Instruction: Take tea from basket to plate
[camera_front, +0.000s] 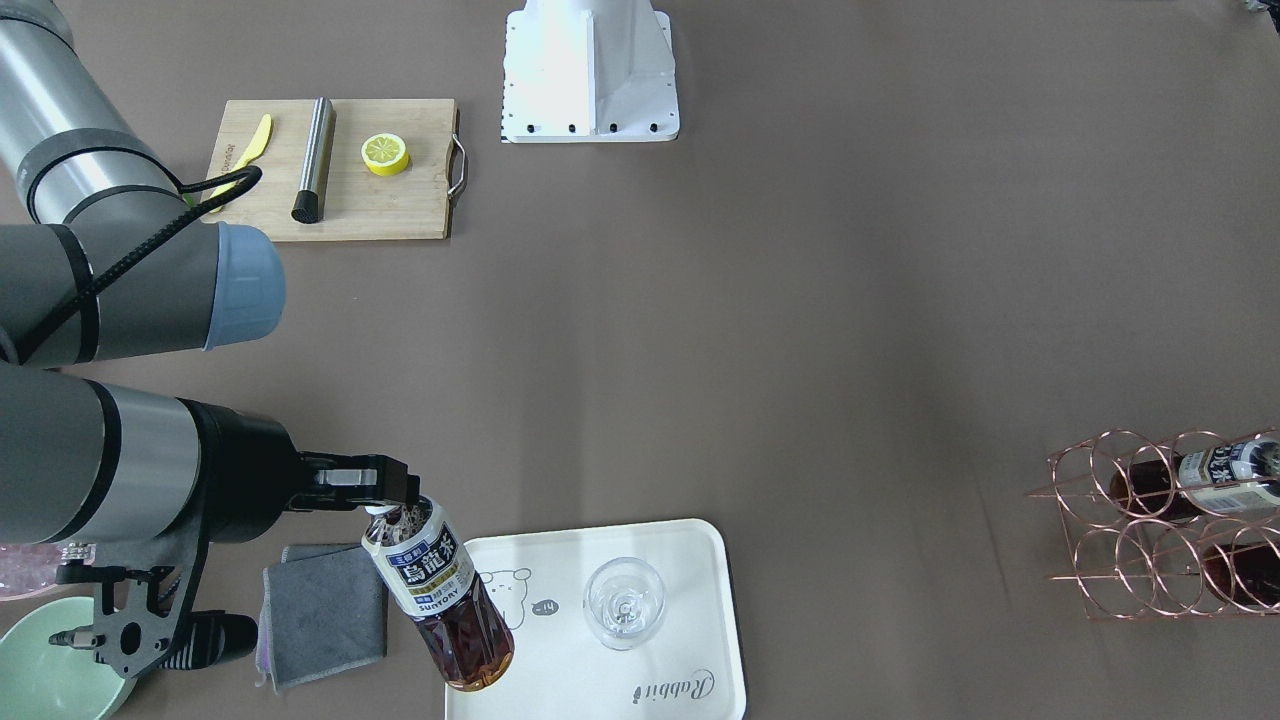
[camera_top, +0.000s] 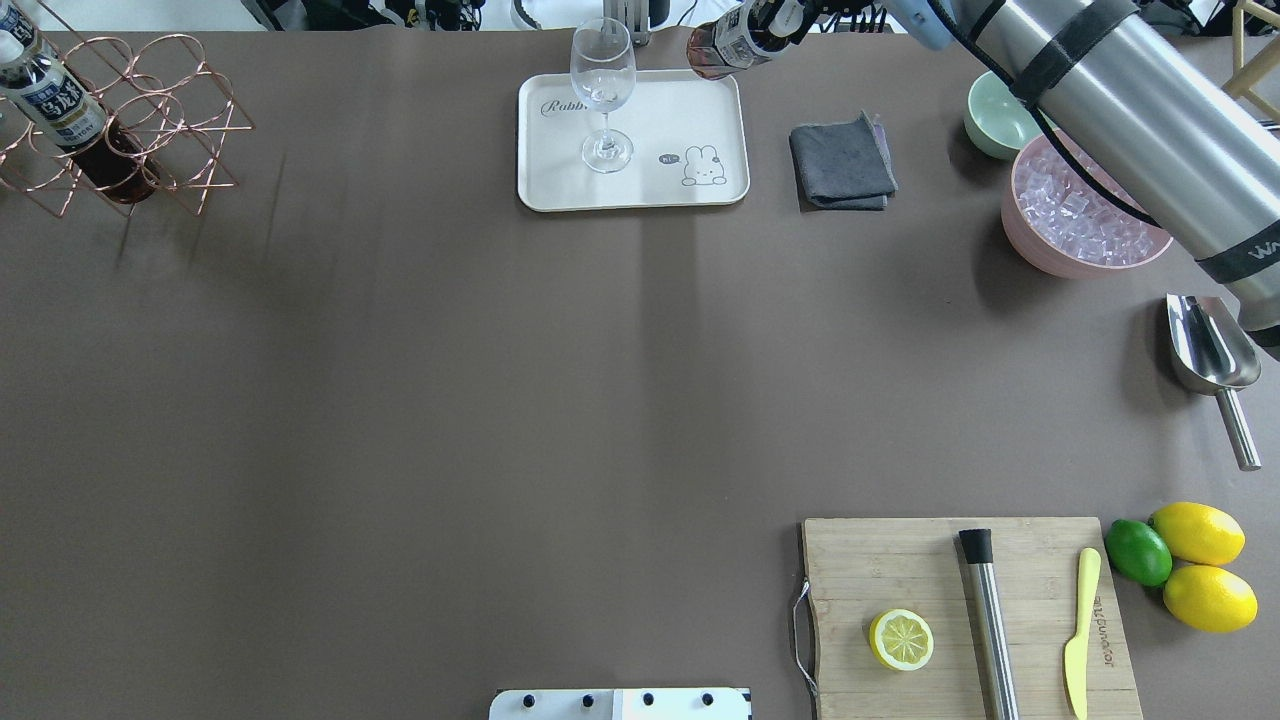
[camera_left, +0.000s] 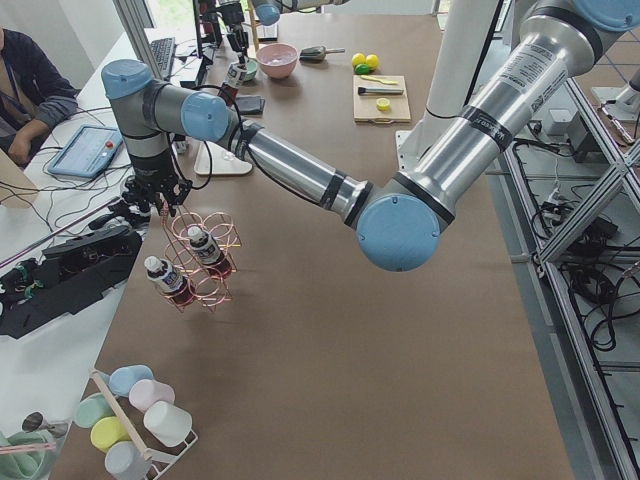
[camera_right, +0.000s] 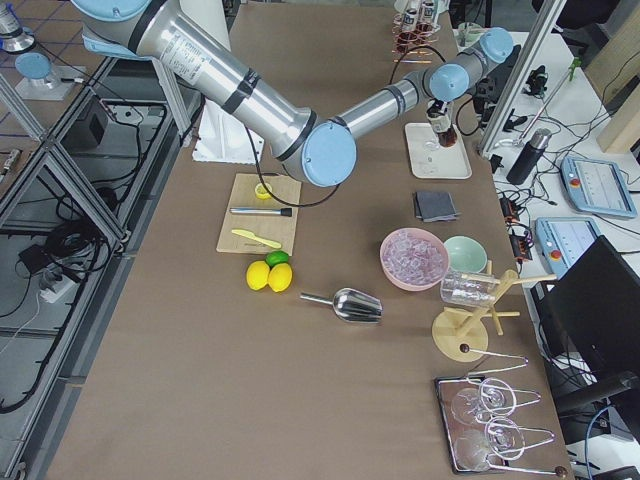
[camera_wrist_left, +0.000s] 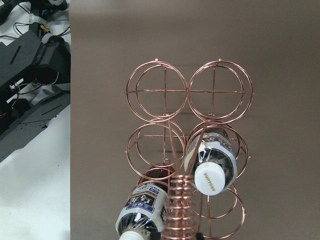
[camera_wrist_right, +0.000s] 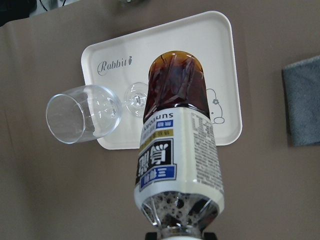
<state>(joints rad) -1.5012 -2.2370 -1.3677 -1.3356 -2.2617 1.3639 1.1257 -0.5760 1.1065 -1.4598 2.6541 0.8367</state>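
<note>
My right gripper (camera_front: 388, 503) is shut on the white cap of a tea (camera_front: 440, 600) bottle. It holds the bottle tilted over the bear-drawing end of the cream plate (camera_front: 690, 560). The right wrist view shows this tea (camera_wrist_right: 177, 165) hanging over the plate (camera_wrist_right: 220, 60). The copper wire basket (camera_front: 1100, 500) hangs from my left gripper with two more bottles (camera_wrist_left: 210, 167) in its cells. The left gripper (camera_left: 160, 195) is shut on the basket (camera_left: 205, 255) handle.
A wine glass (camera_front: 625, 603) stands on the plate. A grey cloth (camera_front: 325, 615), a green bowl (camera_top: 1000, 120) and a pink bowl of ice (camera_top: 1085, 215) lie beside it. A cutting board (camera_top: 960, 610), a scoop (camera_top: 1210, 360) and citrus fruit (camera_top: 1195, 560) occupy the right side. A person (camera_left: 30, 85) sits beyond the table end.
</note>
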